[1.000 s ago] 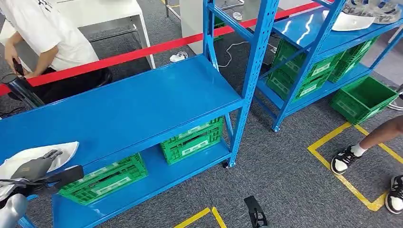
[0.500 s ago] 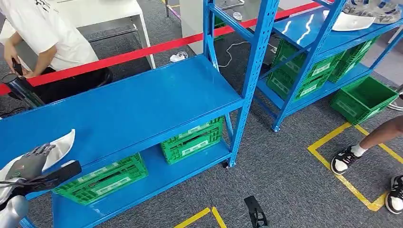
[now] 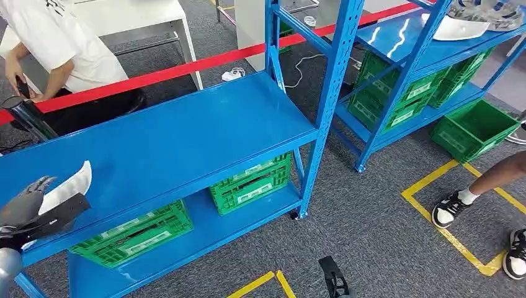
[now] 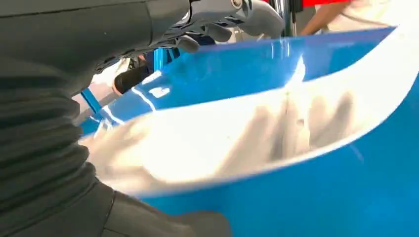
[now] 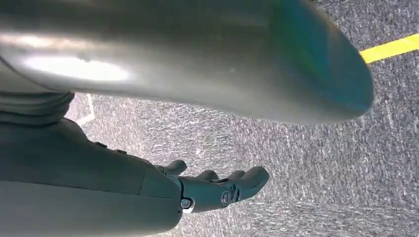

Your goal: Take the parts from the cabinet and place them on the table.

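Fingers of the left hand [image 3: 25, 202] grip a white curved part [image 3: 69, 181] at lower left of the head view, its long edge tilted up over the blue shelf [image 3: 186, 139]; green crates [image 3: 251, 182] sit below. Lower centre, the right hand [image 5: 217, 190] hangs over grey carpet, fingers loosely apart, holding nothing.

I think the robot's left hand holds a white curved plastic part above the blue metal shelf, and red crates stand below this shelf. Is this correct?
Nearly. The left hand does hold the white curved plastic part above the blue metal shelf, but the head view shows the crates below are green, not red.
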Controlling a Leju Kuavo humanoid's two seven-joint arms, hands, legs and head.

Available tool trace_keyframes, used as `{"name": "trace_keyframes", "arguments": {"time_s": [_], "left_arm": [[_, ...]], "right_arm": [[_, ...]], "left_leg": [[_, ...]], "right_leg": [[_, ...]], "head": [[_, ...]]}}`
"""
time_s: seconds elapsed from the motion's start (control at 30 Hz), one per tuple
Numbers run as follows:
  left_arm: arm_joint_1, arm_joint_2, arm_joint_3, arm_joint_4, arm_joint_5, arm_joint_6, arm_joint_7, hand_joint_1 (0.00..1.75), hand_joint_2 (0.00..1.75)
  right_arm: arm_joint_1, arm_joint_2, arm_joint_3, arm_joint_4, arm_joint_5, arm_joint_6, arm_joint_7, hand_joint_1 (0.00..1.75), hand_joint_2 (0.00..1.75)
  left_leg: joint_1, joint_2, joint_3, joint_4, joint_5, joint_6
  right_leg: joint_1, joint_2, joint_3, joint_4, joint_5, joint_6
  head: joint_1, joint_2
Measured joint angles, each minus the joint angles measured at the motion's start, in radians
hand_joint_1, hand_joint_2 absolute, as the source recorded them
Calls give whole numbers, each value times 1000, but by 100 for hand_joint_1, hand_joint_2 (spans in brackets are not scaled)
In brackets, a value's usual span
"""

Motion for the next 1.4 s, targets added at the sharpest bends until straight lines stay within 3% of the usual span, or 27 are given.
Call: {"name": "trace_keyframes", "arguments": {"time_s": [0.3, 0.63, 0.67, 0.93, 1.4], "left_arm": [[-6, 0, 0, -3, -41, -6, 18, 0, 175], [-6, -3, -5, -3, -91, -63, 31, 0, 175], [-6, -4, -7, -3, -101, -72, 40, 175, 175], [-5, -18, -44, 8, -143, -150, 90, 175, 175], [-17, -31, -50, 13, -141, -146, 79, 175, 175]], "right_arm": [[-1, 1, 0, 0, 4, -1, 1, 0, 0], [-1, 2, -8, 0, 3, -3, 0, 0, 0], [-1, 2, -9, 0, 3, -3, 1, 0, 0], [-1, 2, -18, 0, 3, -9, 1, 0, 0], [0, 4, -31, 0, 1, -11, 1, 0, 0]], "left_leg": [[0, 0, 0, 0, 0, 0], [0, 0, 0, 0, 0, 0], [0, 0, 0, 0, 0, 0], [0, 0, 0, 0, 0, 0], [0, 3, 2, 0, -1, 0]], "right_leg": [[0, 0, 0, 0, 0, 0], [0, 0, 0, 0, 0, 0], [0, 0, 0, 0, 0, 0], [0, 0, 0, 0, 0, 0], [-1, 2, 1, -1, 0, 0]], "head": [[0, 0], [0, 0], [0, 0], [0, 0], [0, 0]]}}
